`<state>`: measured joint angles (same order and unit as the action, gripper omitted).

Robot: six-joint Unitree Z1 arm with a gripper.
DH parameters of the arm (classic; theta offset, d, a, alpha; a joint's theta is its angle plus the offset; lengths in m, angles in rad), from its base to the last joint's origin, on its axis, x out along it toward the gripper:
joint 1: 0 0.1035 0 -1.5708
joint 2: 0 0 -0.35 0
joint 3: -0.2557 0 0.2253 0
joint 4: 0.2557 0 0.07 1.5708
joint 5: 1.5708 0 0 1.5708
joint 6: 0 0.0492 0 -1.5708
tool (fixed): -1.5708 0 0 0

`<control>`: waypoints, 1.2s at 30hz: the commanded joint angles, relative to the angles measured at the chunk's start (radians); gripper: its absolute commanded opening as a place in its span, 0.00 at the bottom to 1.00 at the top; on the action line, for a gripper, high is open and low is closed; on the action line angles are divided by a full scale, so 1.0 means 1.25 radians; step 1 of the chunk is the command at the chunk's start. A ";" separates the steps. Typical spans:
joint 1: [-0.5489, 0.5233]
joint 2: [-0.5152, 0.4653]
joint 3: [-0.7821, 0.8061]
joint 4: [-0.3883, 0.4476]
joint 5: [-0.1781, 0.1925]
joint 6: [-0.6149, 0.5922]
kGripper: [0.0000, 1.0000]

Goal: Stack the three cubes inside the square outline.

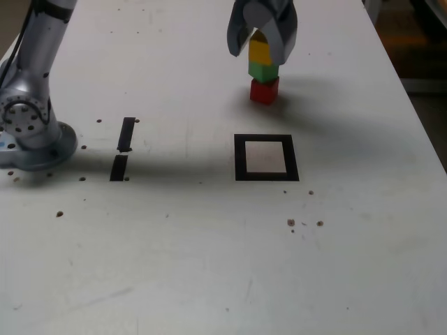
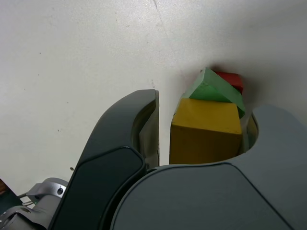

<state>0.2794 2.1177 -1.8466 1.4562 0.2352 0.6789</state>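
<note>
"Pale worktop (image 1: pixel 174 272) under us, and the black outline (image 1: pixel 267 177) lies flat on it! Where are the cubes?"

"Beyond the outline, up the exterior view: red cube (image 1: pixel 263 91) lowest, green cube (image 1: pixel 262 72) over it, turned askew, yellow cube (image 1: pixel 260 54) on top. All three are outside the tape!"

"And the hand (image 1: pixel 258 56)?"

"Parted around the yellow cube, beyond the outline! One jaw is close in; daylight shows at the other. No grip yet, and I'd call this lining up for one."

"So how should it be played?"

"Centre first! Shift until the gaps match, flat sides to the cube's faces, then squeeze gently. Close off-centre and that near jaw could shove the yellow one across the crooked green. Then lift straight up, well clear, before heading for the outline."

"Room to move?"

"Plenty between the cubes and the outline! The worktop's side edge runs off to the outline's right in the exterior view, well apart; the tape strips (image 1: pixel 126 134) lie to its left, flat, no obstacle. Tightest spot is low, where a dipping fingertip could clip the green cube."
</note>
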 commanded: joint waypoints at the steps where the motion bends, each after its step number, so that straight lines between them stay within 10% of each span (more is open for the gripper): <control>1: -0.001 0.002 -0.007 0.004 -0.001 -0.001 0.60; 8: -0.001 0.000 -0.025 0.005 -0.008 -0.007 0.29; 16: -0.001 -0.009 -0.038 0.018 -0.024 -0.014 0.26; 24: 0.054 -0.109 0.068 0.027 0.024 -0.030 0.26; 36: 0.142 -0.141 0.395 -0.220 0.024 -0.075 0.26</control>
<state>0.4546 1.9300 -1.3720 1.2028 0.2666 0.5935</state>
